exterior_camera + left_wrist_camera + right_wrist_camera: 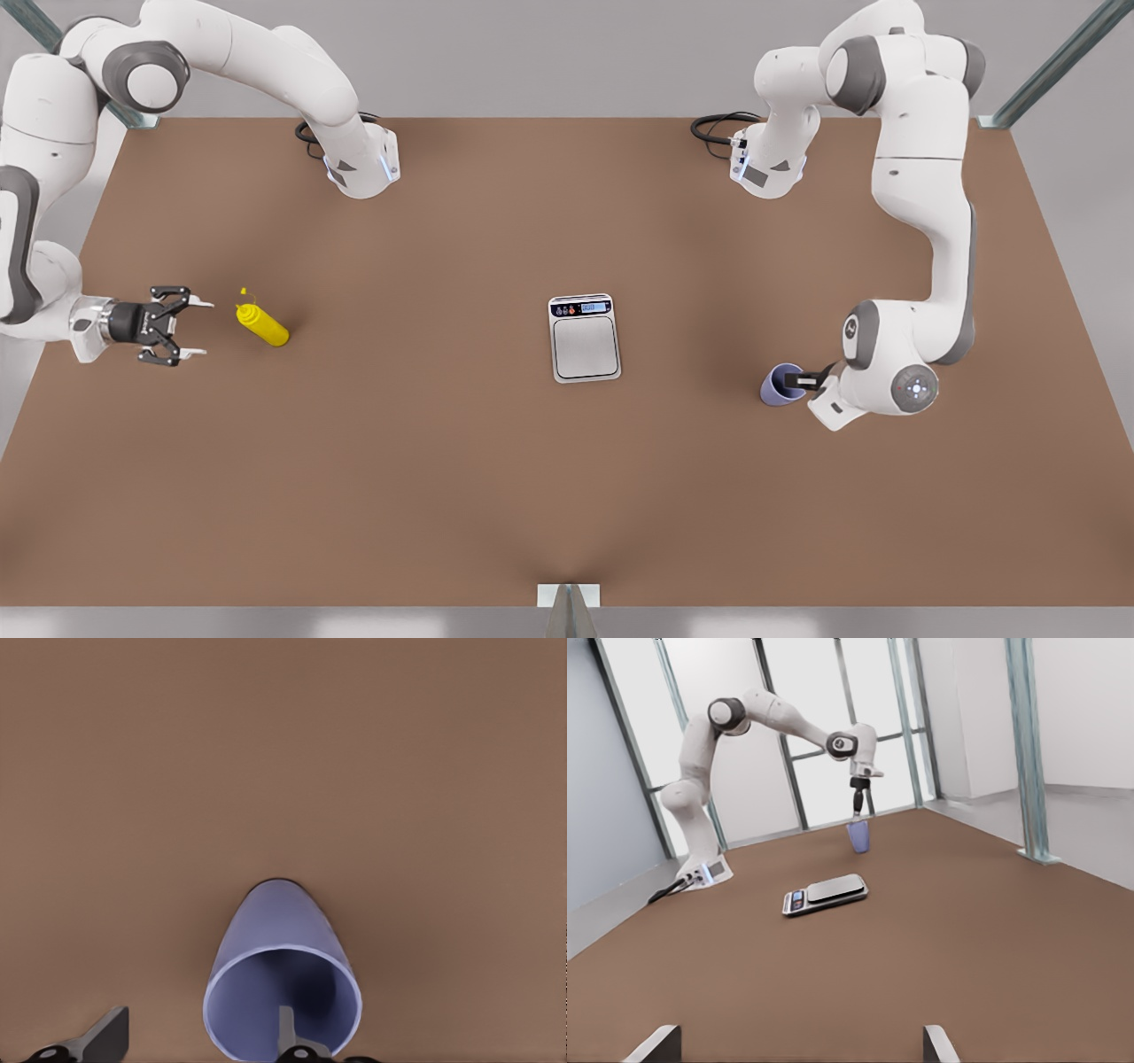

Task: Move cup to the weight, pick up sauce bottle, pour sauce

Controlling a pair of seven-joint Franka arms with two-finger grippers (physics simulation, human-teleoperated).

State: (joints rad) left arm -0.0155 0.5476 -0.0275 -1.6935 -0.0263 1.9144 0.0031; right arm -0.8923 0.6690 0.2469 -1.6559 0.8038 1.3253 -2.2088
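The pale lavender cup [778,386] sits near the front view's right. My left gripper [802,383] is at its rim and stands open. In the left wrist view one finger [288,1032] reaches inside the cup [279,943], and the other finger [104,1036] is outside, apart from the wall. The weight [584,338], a flat silver scale, lies at the table's middle and also shows as the weight [825,893]. The yellow sauce bottle [262,324] is at the front view's left. My right gripper [204,328] is open just left of it, nozzle end nearest.
The brown table [425,461] spreads wide around the scale. Both arm bases [363,164] stand at the far edge with black cables beside them. A metal post [568,607] sits at the near edge, and frame posts [1028,753] rise past the far corners.
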